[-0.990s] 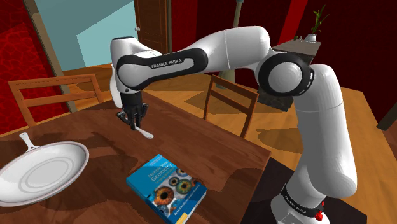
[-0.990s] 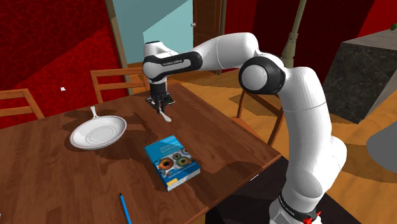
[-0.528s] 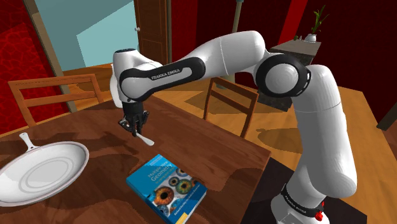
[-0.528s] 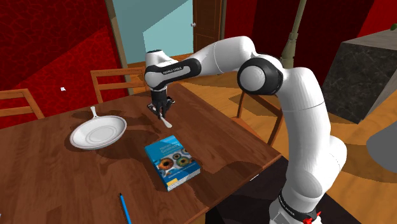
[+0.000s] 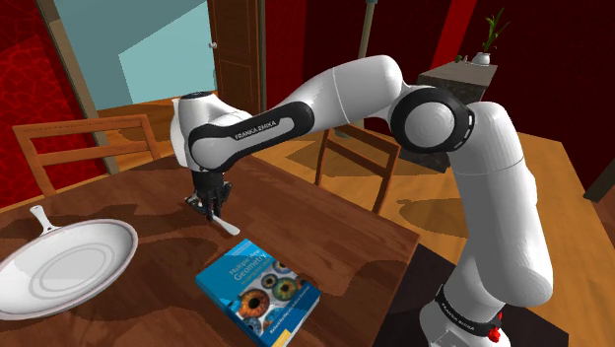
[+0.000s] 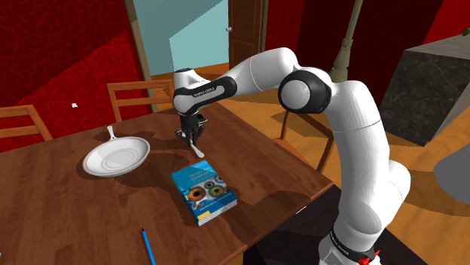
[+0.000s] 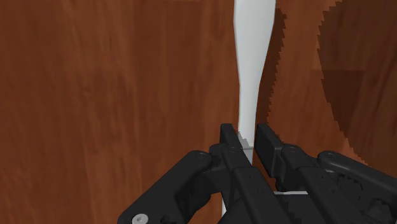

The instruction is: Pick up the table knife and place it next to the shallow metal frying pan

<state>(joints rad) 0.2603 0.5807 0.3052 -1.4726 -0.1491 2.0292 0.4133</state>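
— What surrounds the claw [image 5: 209, 205]?
— A brown wooden table [image 5: 325, 229] lies beneath it. One wooden chair [image 5: 79, 128] stands beyond it, a second chair [image 5: 379, 146] beside it.
— Farther off?
— Red walls [image 5: 30, 69], a pale blue wall [image 5: 163, 59], a dark door [image 5: 237, 39] and an orange plank floor [image 5: 562, 168].

A blue book [image 5: 258, 292] with pictures of eyes on its cover lies flat on the brown wooden bench [image 5: 306, 209], near the bench's edge. In the second exterior view a thin blue pen [image 6: 148, 246] lies well apart from the book [image 6: 203, 195], at the near edge of the bench [image 6: 75, 211]. Wooden chairs [image 5: 79, 129] stand beside the bench, one [image 5: 360, 140] on its far side. Behind them are red walls [image 5: 25, 69], a teal wall [image 5: 163, 59] and a dark wooden door [image 5: 237, 49]. A small green plant [image 5: 485, 44] stands on a dark stone block [image 6: 429, 83].
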